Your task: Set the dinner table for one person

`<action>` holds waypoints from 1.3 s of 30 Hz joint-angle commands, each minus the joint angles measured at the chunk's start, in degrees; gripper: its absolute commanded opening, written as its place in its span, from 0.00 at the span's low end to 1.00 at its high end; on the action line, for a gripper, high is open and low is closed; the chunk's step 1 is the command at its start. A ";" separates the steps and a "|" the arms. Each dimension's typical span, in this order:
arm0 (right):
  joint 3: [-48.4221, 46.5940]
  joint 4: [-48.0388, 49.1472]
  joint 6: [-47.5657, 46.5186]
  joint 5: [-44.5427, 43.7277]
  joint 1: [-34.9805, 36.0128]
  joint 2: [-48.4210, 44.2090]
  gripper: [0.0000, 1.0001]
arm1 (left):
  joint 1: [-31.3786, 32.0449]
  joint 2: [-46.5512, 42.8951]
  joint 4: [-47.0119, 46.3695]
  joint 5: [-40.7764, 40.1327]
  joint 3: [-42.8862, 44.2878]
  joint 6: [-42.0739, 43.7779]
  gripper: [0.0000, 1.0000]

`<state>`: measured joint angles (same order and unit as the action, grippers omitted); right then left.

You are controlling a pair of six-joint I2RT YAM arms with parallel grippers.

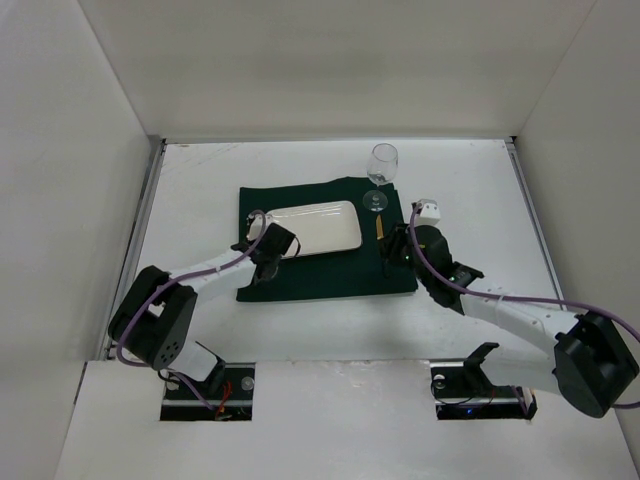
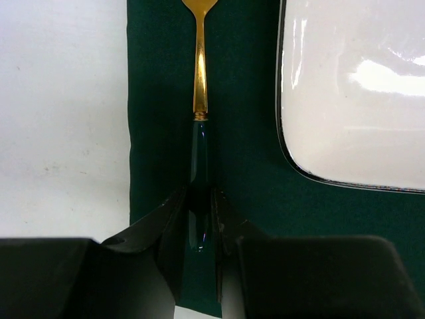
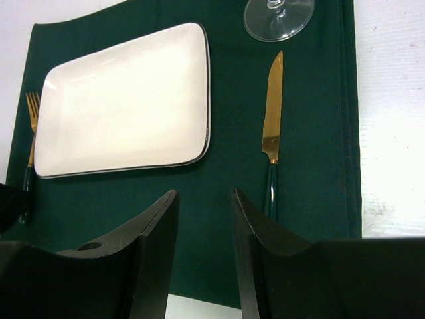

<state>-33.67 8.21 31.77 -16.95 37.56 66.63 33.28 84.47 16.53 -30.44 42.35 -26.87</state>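
Dinner table (image 1: pixel 200 180) setting nearing completion: plate (image 1: pixel 315 228), knife (image 3: pixel 272 113), glass (image 1: pixel 382 165) sitting on cloth (image 1: pixel 320 278) mid-frame; left gripper (image 2: pixel 200 203) pinching fork (image 2: pixel 199 66) handle left of plate, release remaining; right gripper (image 3: pixel 204 199) hanging open, empty.

Nothing legible: no text, label, brand, number or sign can be read on the worktop (image 1: pixel 200 190) or anything lying on it.
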 commanded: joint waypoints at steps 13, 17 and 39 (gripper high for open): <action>-0.34 3.31 0.40 -0.72 0.10 -0.62 0.43 | -0.36 -4.03 2.54 -4.46 0.46 -0.11 0.36; 0.27 4.09 0.40 -2.12 0.10 -1.85 0.46 | -0.10 -10.09 2.71 -5.07 0.72 -0.37 0.37; 18.46 9.63 18.32 -11.00 -19.06 -26.64 0.59 | -21.71 -50.53 15.98 -3.32 -10.09 -23.22 0.44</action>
<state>-15.64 15.51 46.33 -27.49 19.31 40.86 15.03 36.01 27.77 -35.22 33.52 -46.44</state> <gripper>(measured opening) 0.585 0.429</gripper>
